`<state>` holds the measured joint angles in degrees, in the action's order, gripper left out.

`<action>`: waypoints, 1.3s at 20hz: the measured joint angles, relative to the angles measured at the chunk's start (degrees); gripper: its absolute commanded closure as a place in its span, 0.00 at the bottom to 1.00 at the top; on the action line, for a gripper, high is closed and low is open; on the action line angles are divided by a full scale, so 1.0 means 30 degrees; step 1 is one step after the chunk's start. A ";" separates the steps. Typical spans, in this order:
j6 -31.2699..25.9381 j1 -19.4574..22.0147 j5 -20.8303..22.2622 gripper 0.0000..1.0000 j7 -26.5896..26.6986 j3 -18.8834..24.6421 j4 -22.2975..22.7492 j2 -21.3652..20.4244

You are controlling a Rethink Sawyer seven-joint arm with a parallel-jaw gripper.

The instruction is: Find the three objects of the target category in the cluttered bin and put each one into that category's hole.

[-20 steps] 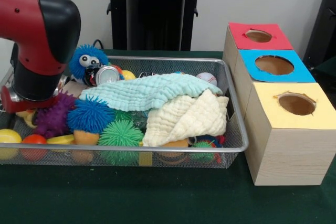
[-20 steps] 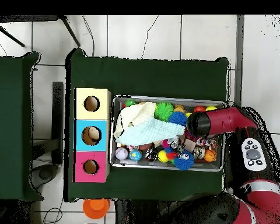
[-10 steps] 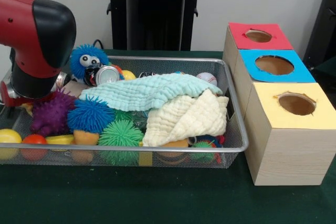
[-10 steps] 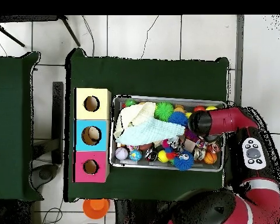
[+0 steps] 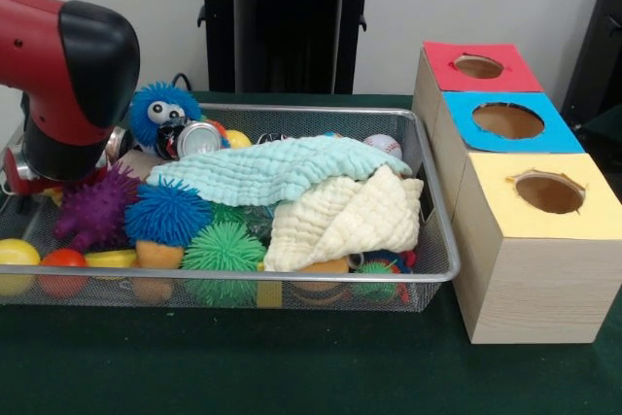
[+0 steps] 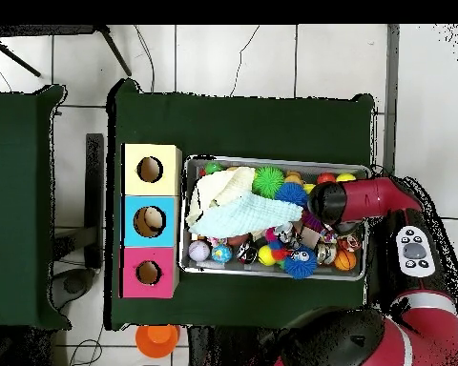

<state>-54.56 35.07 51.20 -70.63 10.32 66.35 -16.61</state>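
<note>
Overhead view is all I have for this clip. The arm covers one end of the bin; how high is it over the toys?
Observer: Low. Its black wrist hangs just above a purple spiky ball.
Operator: Anything under the cream cloth?
Observer: Something orange shows beneath it, through the bin and its mesh wall.
Operator: What are the sides of the boxes like?
Observer: Pale wood, below the coloured tops.

No words, numbers, brands or signs could be read in either view. The can (image 5: 198,138) in the wire bin (image 5: 439,240) showed its bare metal end and part of its dark printed side, with no label legible. The red box (image 5: 473,70), blue box (image 5: 507,123) and yellow box (image 5: 539,203) had plain coloured tops, without any marking. The arm (image 5: 68,65) bore no readable lettering.
</note>
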 measured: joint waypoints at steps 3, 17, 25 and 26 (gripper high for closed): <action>0.0000 0.0024 -0.0141 0.00 0.0000 -0.0019 0.0000 0.0000; 0.0000 0.0131 -0.0533 1.00 0.0004 -0.0030 0.0008 0.0109; 0.0000 0.0143 -0.0552 1.00 0.0004 -0.0030 0.0014 0.0106; 0.0000 0.0145 -0.0556 1.00 0.0004 -0.0028 0.0025 0.0090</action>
<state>-54.56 35.50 49.53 -70.61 10.24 66.42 -16.34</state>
